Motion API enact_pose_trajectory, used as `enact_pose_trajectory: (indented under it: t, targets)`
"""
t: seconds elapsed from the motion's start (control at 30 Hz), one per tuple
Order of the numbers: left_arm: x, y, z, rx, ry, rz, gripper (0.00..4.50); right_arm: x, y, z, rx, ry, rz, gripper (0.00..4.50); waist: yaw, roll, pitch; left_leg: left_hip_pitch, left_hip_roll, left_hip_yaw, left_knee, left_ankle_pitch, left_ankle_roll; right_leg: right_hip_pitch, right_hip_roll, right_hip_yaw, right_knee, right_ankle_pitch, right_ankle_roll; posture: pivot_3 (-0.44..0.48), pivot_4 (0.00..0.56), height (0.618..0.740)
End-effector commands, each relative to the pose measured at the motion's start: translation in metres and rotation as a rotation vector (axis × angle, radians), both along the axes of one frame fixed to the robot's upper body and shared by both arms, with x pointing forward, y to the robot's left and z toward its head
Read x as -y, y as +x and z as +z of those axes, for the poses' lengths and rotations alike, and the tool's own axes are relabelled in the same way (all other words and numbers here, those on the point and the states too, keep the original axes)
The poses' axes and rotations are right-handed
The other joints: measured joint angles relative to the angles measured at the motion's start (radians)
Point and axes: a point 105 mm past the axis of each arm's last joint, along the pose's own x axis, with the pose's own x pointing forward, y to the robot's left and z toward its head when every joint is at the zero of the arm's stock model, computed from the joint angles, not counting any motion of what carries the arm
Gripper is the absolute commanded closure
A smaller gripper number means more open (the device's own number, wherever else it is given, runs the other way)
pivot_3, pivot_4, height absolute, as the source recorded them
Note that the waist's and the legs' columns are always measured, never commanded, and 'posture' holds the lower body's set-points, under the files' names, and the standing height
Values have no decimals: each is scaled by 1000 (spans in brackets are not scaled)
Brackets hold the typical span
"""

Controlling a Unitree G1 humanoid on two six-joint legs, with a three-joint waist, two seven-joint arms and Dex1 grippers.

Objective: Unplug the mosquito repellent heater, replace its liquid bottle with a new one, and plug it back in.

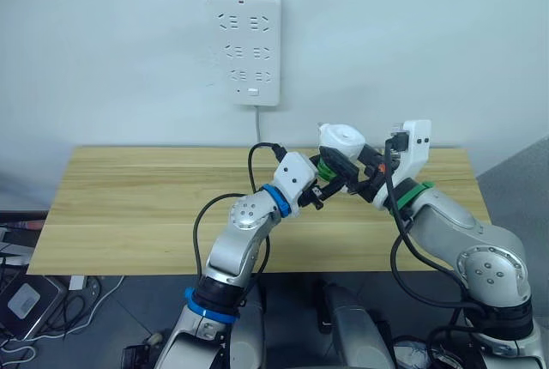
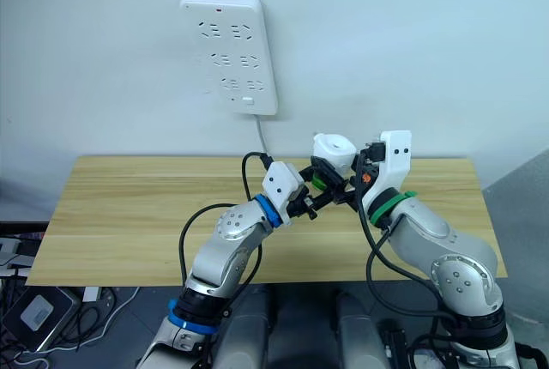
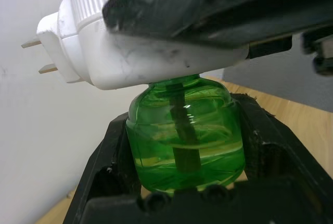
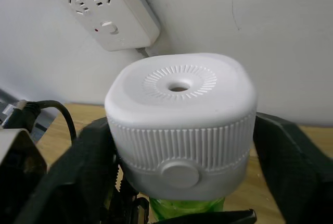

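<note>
Your left gripper (image 1: 330,182) is clamped on the green liquid bottle (image 3: 184,135), one black finger (image 3: 106,174) pressed to each side of it. Above it sits the mosquito repellent heater (image 4: 182,122), unplugged and held in the air over the wooden table (image 1: 129,206). Your right gripper (image 1: 364,170) grips the heater's white ribbed body, below the wall power strip (image 1: 243,43).

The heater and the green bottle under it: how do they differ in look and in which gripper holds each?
The mosquito repellent heater is white and opaque; the green bottle is clear, showing its dark wick. The right gripper clamps the heater, while the left gripper clamps the bottle. Both are joined together, held above the table.
</note>
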Motion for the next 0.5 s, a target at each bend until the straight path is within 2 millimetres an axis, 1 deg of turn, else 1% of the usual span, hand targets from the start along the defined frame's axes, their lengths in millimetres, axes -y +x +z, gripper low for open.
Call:
enact_pose_trajectory:
  t: [0.03,0.07,0.13,0.2,0.27,0.3,0.33,0.4,0.43,0.47,0.5]
  targets:
    - [4,-8,14,42,-40,-32,2223,-1,-3,10,50,13,7,1531,1,0,0,0,0,0,0,0,0,0,0,0,0,0,0,187,288,740]
    - [4,-9,14,39,-43,-34,2223,-1,-3,11,52,13,4,1531,1,0,0,0,0,0,0,0,0,0,0,0,0,0,0,187,288,740]
    - [3,-11,13,31,-47,-43,1480,1,-2,11,56,15,-12,1531,1,0,0,0,0,0,0,0,0,0,0,0,0,0,0,187,288,740]
    - [-2,-13,13,25,-50,-41,898,5,0,11,61,12,-37,1531,2,0,0,0,0,0,0,0,0,0,0,0,0,0,0,194,284,740]
    - [-12,-13,12,21,-51,-20,234,10,2,10,69,1,-63,1531,4,0,-2,0,0,0,0,0,0,0,0,0,0,0,0,196,283,740]
    - [-19,-13,12,29,-48,4,13,14,3,9,75,-10,-80,1531,5,1,-3,0,0,0,0,0,0,0,0,0,0,0,0,204,284,740]
    - [-28,-14,12,47,-39,33,0,18,5,8,78,-16,-102,1531,5,1,-4,0,0,0,0,0,0,0,0,0,0,0,0,211,286,740]
    - [-52,-12,18,117,-20,121,0,27,8,6,86,-35,-143,1531,5,1,-5,0,0,0,0,0,0,0,0,0,0,0,0,216,286,740]
    - [-67,-8,26,167,-10,179,0,31,10,5,90,-43,-160,1531,5,1,-5,0,0,0,0,0,0,0,0,0,0,0,0,223,287,740]
    - [-77,-6,31,200,-4,215,0,34,11,5,95,-48,-169,1531,7,1,-5,1,1,0,0,0,0,0,0,0,1,0,0,229,288,740]
    - [-89,-1,41,250,3,264,0,37,13,5,99,-52,-180,1531,9,1,-5,1,1,0,0,0,0,0,0,0,1,0,-1,233,288,740]
